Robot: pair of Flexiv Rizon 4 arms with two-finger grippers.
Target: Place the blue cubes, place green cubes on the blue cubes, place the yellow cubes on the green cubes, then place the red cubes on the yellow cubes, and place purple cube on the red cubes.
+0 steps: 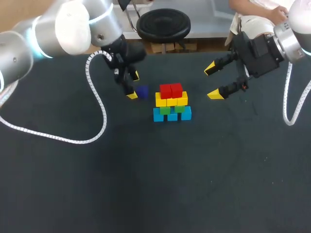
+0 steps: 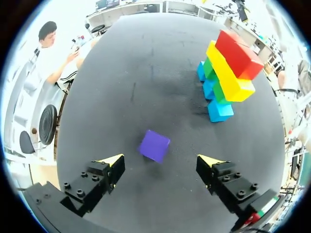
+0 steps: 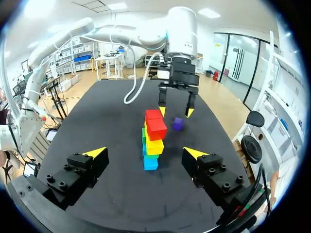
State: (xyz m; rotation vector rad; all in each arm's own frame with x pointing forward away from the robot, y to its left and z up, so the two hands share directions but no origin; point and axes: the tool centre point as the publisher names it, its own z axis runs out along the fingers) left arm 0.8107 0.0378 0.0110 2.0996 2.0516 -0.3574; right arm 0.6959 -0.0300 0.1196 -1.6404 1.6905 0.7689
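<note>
Now my left gripper [image 2: 161, 160] hangs over the table [image 1: 146, 184] with its fingers wide apart. The purple cube [image 2: 154, 145] lies on the table just ahead, between them, and touches neither. Near it stands the stack: blue cubes [image 1: 172, 115] at the bottom, then green cubes [image 1: 172, 109], yellow cubes [image 1: 171, 100] and red cubes [image 1: 170, 90] on top. My right gripper [image 1: 212, 81], also wide open and holding nothing, is at the other side of the stack, apart from it.
</note>
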